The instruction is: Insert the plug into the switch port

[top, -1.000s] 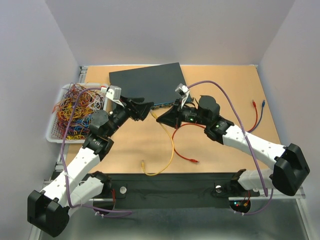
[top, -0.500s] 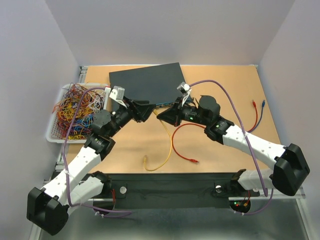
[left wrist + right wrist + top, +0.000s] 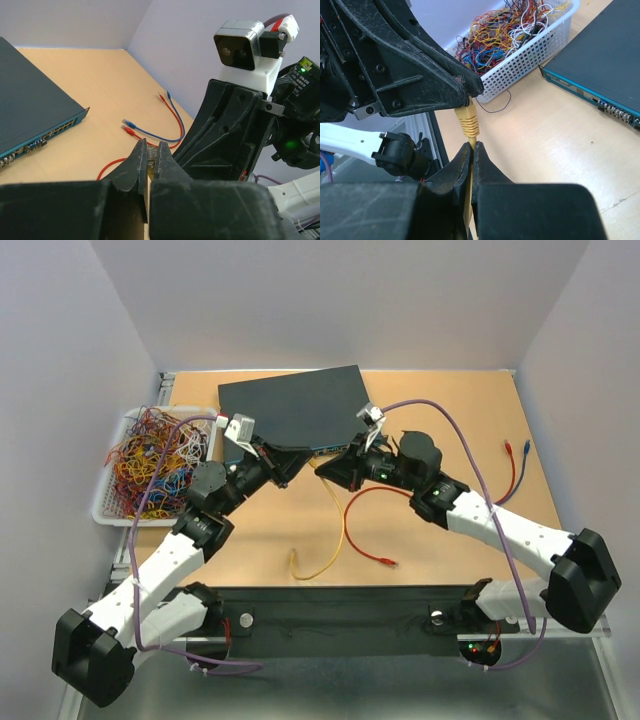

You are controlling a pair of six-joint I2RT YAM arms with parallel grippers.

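Left gripper [image 3: 148, 161] is pinching narrow, its fingers closing on the tip of the yellow plug [image 3: 466, 119]. The plug is hanging in the air just in front of the switch [image 3: 295, 410], off its port side and not touching it. Right gripper [image 3: 471, 150] is clamping tight on the yellow cable [image 3: 346, 530] just behind the plug boot, so both grippers are holding the same cable end, fingertips nearly meeting. The rest of the cable is trailing away from the switch toward the arm bases, and its far end is lying loose on the table [image 3: 440, 410].

The switch is sitting flat at the far side of the table. Its port row [image 3: 45, 137] is facing the arms, and no cable is showing in the ports that are in view.

A white basket [image 3: 530, 60] of tangled coloured wires is sitting just left of the switch. A red cable [image 3: 514, 472] and a blue cable [image 3: 527, 449] are lying well right of the switch.
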